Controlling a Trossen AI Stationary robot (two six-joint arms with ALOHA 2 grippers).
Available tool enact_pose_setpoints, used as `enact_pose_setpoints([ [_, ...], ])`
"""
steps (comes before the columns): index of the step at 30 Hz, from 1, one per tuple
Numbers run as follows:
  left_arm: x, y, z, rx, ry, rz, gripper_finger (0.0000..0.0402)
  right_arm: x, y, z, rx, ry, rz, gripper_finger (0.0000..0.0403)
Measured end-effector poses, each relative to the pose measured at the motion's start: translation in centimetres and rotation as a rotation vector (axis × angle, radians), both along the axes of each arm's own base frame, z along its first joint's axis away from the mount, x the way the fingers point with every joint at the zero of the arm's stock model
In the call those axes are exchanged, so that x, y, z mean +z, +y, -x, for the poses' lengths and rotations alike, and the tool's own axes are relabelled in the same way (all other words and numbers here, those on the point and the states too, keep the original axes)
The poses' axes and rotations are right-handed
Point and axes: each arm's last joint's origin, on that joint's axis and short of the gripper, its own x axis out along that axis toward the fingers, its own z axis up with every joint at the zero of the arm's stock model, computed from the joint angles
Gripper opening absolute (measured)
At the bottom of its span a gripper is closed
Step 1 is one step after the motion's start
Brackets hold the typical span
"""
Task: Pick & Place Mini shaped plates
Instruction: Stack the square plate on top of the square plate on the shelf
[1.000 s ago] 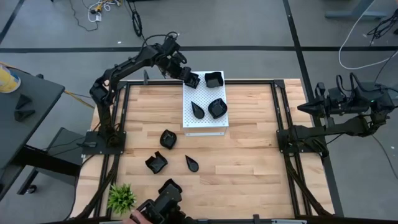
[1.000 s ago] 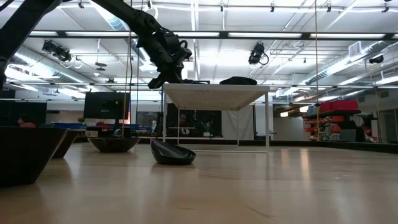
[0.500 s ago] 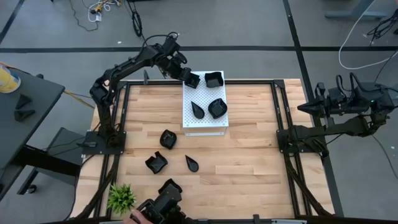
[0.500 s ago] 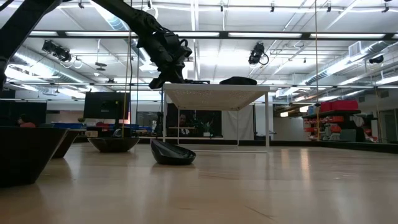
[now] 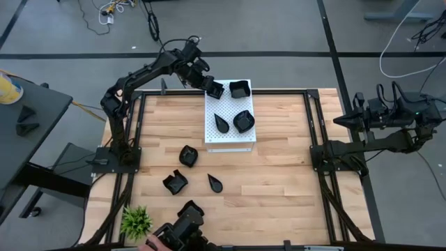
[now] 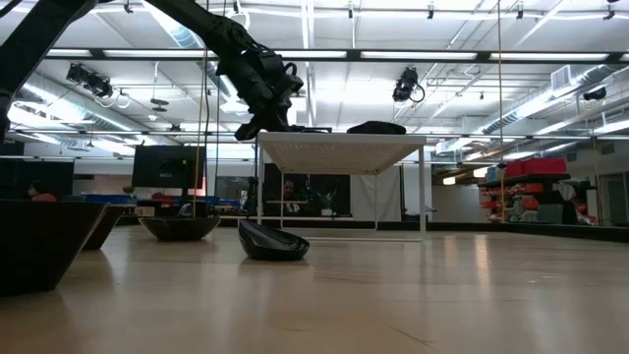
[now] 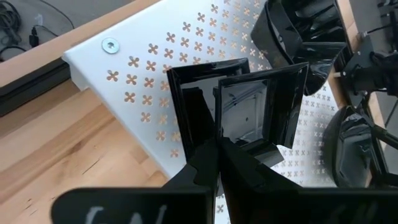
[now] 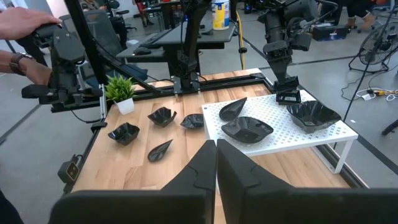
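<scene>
Square plate [image 7: 245, 106] (rim behind fingers)

The person's hand [image 5: 157, 243] at six o'clock (edge-cropped) shows only knuckles; the dark dish [image 6: 44, 236] at nine o'clock runs off-frame.

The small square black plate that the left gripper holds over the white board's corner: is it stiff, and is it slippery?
The square plate probably is stiff: pinched at one wall by the left gripper, it keeps its shape. Its glossy surface suggests it may slip. Likely light.
</scene>
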Motion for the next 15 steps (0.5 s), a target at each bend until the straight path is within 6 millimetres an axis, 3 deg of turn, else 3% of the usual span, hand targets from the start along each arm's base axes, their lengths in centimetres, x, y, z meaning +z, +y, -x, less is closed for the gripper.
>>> enact_pose_setpoints([
  [15, -0.01, -0.1, -0.11, 0.017, 0.008, 0.003, 0.0018, 0.0, 0.0, 0.0, 0.0, 0.0, 0.0, 0.0019],
])
